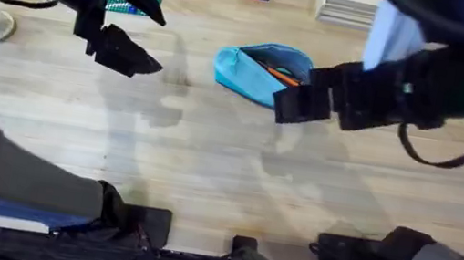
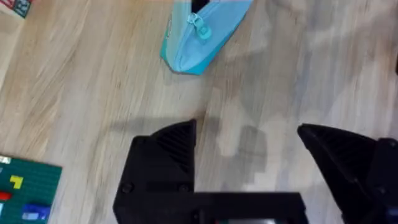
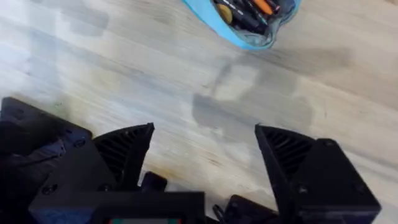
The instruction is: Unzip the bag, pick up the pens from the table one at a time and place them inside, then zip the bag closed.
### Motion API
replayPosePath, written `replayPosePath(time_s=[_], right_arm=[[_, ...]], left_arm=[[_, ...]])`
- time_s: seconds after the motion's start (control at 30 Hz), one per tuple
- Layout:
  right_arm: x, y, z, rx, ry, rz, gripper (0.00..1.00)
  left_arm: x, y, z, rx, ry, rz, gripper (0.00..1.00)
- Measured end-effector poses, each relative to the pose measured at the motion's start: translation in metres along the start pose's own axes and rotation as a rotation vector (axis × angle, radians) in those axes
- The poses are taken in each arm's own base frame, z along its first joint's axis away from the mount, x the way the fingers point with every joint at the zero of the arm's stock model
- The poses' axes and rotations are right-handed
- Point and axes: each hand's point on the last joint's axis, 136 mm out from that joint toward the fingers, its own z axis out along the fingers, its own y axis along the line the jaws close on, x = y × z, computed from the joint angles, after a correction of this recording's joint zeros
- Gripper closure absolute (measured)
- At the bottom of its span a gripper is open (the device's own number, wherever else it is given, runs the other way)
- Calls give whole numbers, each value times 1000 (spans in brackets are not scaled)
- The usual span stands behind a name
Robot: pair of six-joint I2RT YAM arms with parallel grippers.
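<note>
The pencil pouch [image 1: 258, 69] lies unzipped mid-surface with the pens [image 3: 249, 9] already inside, both end effectors, left [image 2: 245, 146] and right [image 3: 205, 146], gape wide and empty, so only zipping remains.

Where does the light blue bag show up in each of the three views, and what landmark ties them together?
Overhead: the bag lies on the table, top centre, open.
Left wrist: top centre, closed end and teal zipper pull facing the camera.
Right wrist: top edge, right of centre, open mouth with pens inside.
Shared landmark: the pale wood-grain planks.
</note>
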Motion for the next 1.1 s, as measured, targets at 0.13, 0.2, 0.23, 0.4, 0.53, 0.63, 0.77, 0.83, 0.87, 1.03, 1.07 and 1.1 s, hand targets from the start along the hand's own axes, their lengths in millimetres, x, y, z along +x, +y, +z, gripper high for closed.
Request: replayPosePath(time_s=[0.13, 0.2, 0.23, 0.4, 0.53, 0.63, 0.77, 0.83, 0.87, 1.03, 1.07, 1.1], right_arm=[[-4, 6, 5, 19, 6, 26, 6], [-6, 8, 6, 23, 4, 36, 5], [-7, 8, 6, 26, 3, 40, 4], [-8, 7, 7, 39, 0, 42, 4], [-8, 6, 7, 40, -1, 42, 4], [-10, 8, 7, 35, -9, 45, 3], [-25, 17, 6, 1, -72, 66, 3], [-36, 30, 4, -23, -139, 60, 4], [-38, 32, 4, -21, -150, 60, 5], [-38, 38, 2, -6, -179, 114, 5], [-38, 39, 4, -4, -177, 131, 5], [-38, 40, 5, 1, -177, 150, 5]], left_arm=[[5, 6, 7, 20, -12, 29, 7], [6, 8, 8, 20, -17, 42, 7], [5, 7, 8, 20, -18, 47, 7], [4, 8, 8, 19, -25, 60, 7], [4, 7, 8, 19, -25, 64, 7], [4, 7, 8, 19, -25, 64, 6], [4, 7, 8, 19, -25, 64, 7], [4, 7, 8, 19, -25, 64, 8], [4, 7, 8, 19, -25, 64, 7], [4, 7, 8, 19, -25, 64, 8], [4, 7, 8, 19, -25, 64, 7], [4, 7, 8, 19, -25, 64, 7]])
